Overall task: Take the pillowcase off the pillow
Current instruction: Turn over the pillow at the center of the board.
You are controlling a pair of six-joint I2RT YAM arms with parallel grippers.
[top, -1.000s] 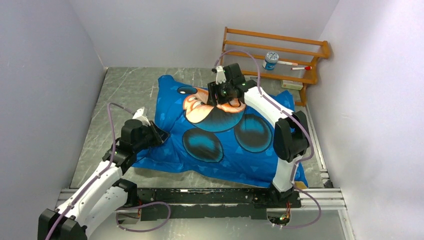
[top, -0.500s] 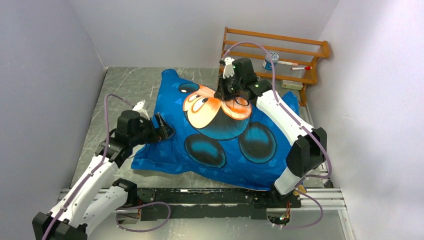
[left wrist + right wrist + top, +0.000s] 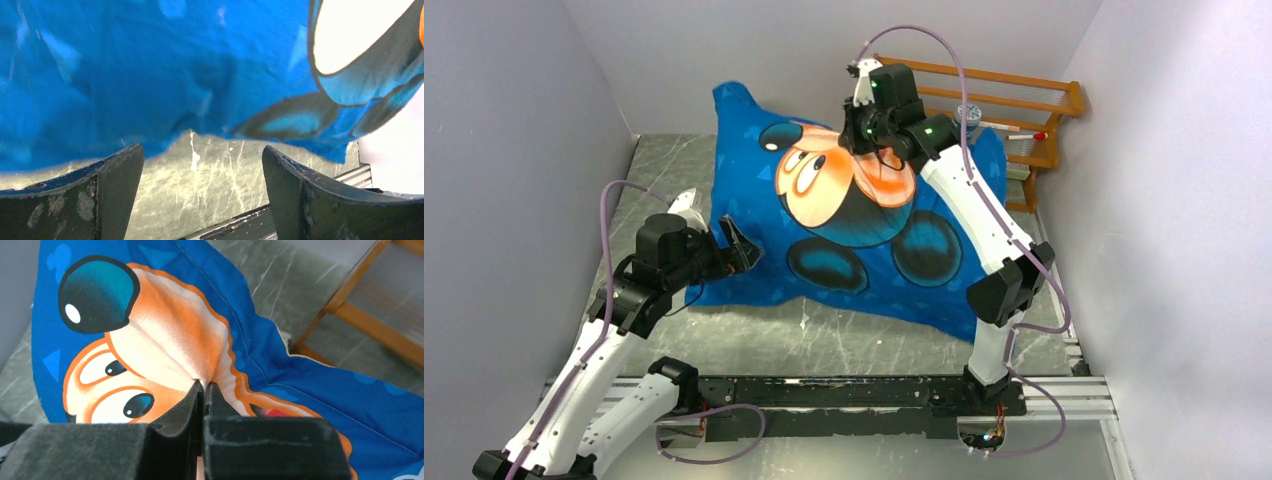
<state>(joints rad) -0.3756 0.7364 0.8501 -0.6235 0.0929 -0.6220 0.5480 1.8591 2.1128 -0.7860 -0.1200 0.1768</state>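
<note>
The blue pillowcase [image 3: 854, 240] with its cartoon mouse print is propped up at the far end, its near edge still on the table. My right gripper [image 3: 862, 138] is shut on a pinched fold of the orange-and-white face print [image 3: 165, 355], its pads [image 3: 192, 397] pressed together on the cloth. My left gripper [image 3: 740, 246] stands open at the case's lower left edge. In the left wrist view only bare table shows between its fingers [image 3: 120, 170], with the blue fabric [image 3: 150, 75] hanging just beyond them. The pillow is hidden inside the case.
A wooden rack [image 3: 1024, 100] stands at the back right, with a small blue-and-white jar [image 3: 969, 112] on it. Grey walls close in the left, back and right sides. The marble tabletop [image 3: 864, 340] shows in front of the case, ahead of the metal base rail [image 3: 864, 392].
My right gripper shut on the fabric and rose up and back, lifting the far end of the pillowcase. My left gripper opened, let go of the left edge and drew back slightly.
</note>
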